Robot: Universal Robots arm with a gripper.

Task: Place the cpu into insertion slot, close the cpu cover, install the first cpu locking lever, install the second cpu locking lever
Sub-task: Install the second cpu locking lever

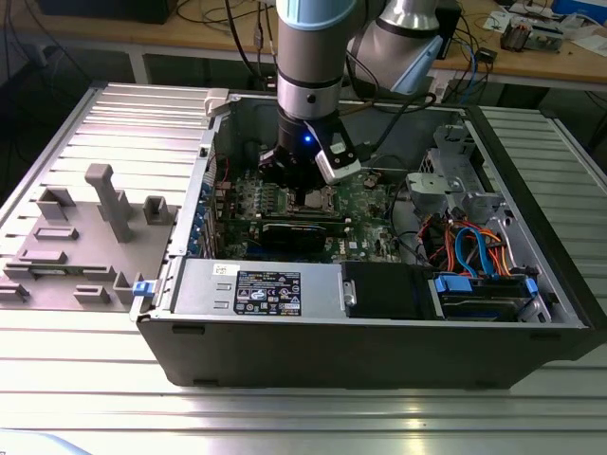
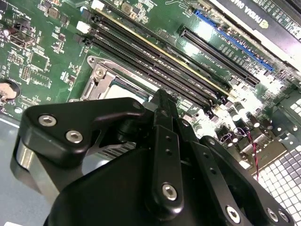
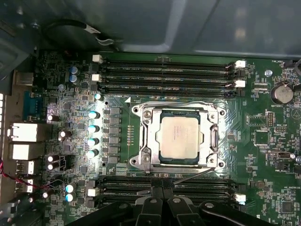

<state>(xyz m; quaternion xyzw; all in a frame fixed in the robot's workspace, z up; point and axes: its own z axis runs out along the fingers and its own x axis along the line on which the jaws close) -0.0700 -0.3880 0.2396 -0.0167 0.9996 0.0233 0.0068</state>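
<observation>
Grooved metal desk (image 1: 85, 379), open PC case (image 1: 379, 351) | cpu (image 3: 181, 138) seated, cover (image 3: 146, 136) down just ahead of claw (image 3: 162, 193) | claw closed, empty | press lever (image 3: 188, 176) squarely, judged.

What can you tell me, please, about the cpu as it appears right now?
The cpu is a small flat square chip with a dull silver-grey metal top. In the first wrist view it lies flat in the insertion slot, framed by the silvery cpu cover, between rows of long black memory slots on the green motherboard.
</observation>
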